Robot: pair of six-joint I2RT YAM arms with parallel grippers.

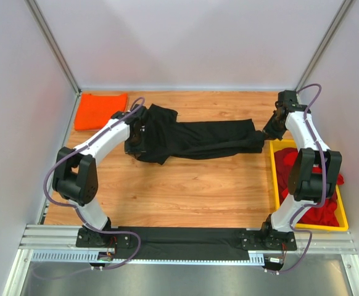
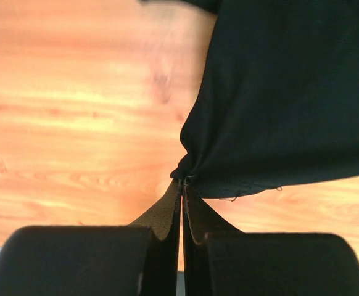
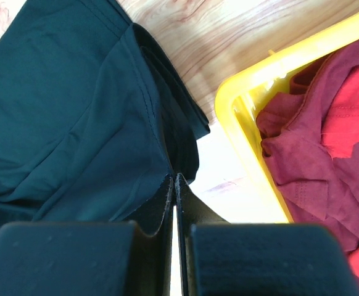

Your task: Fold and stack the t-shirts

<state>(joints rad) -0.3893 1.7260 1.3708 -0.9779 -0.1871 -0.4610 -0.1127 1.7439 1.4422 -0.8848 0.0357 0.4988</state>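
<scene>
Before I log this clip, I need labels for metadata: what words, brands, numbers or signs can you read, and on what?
None can be read: the black t-shirt, orange t-shirt, red t-shirts, yellow tray and wooden table show no text.

Your left arm [image 1: 102, 143] reaches forward from a raised elbow, the left gripper [image 2: 182, 184] pinched tight on an edge of the black t-shirt [image 1: 210, 139]; your right arm [image 1: 312, 145] reaches forward too, the right gripper [image 3: 174, 180] clamped likewise on its other end.
</scene>
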